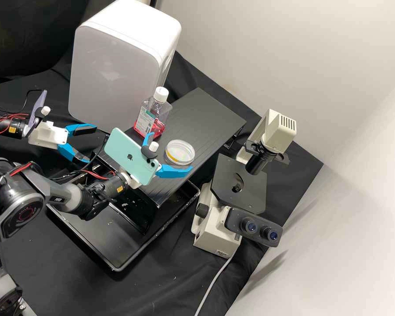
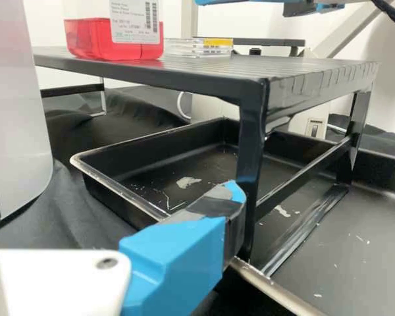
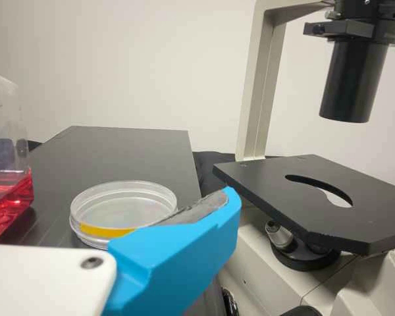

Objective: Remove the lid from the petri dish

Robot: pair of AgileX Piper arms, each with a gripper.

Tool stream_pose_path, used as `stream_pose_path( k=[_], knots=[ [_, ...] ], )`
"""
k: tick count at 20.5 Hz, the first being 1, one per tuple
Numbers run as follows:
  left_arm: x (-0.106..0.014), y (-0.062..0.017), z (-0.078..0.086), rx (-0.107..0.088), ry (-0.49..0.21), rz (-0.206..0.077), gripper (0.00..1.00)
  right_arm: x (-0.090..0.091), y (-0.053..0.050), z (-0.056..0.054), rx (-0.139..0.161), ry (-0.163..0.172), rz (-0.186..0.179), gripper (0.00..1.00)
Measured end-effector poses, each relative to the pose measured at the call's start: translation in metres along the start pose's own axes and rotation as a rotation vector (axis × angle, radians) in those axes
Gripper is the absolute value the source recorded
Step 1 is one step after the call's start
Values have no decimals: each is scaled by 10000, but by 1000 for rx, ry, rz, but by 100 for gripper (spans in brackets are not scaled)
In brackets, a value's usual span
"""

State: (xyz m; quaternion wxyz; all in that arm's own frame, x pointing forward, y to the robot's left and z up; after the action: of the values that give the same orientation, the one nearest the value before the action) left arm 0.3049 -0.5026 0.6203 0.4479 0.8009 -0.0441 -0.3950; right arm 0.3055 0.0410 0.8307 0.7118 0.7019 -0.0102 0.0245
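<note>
One petri dish (image 1: 181,151), lid on, and one red bottle (image 1: 152,117) sit on the black shelf (image 1: 206,118). Two pincers, both wide open: right pincer (image 1: 171,152) at the shelf's edge, left pincer (image 1: 91,144) beside the shelf.

Dark grey arm (image 1: 68,193), white pincer (image 1: 92,145), blue fingers (image 1: 81,128)

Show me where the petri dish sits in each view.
High view: petri dish on the black shelf, beside the red flask.
Left wrist view: petri dish edge-on atop the black shelf, beside the red flask.
Right wrist view: petri dish close ahead, red flask alongside.
Shared landmark: the red flask.
</note>
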Motion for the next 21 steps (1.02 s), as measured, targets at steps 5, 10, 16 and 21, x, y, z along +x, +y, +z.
stream_pose_path(
  k=[5,10,16,21],
  knots=[
    [0,0,0,0,0,0,100,0,0,0,0,0,0,100],
    [0,0,0,0,0,0,100,-18,16,8,-1,11,20,100],
    [0,0,0,0,0,0,100,-108,21,118,-8,11,55,100],
    [0,0,0,0,0,0,100,-121,-114,254,-20,-13,10,100]
  ],
)
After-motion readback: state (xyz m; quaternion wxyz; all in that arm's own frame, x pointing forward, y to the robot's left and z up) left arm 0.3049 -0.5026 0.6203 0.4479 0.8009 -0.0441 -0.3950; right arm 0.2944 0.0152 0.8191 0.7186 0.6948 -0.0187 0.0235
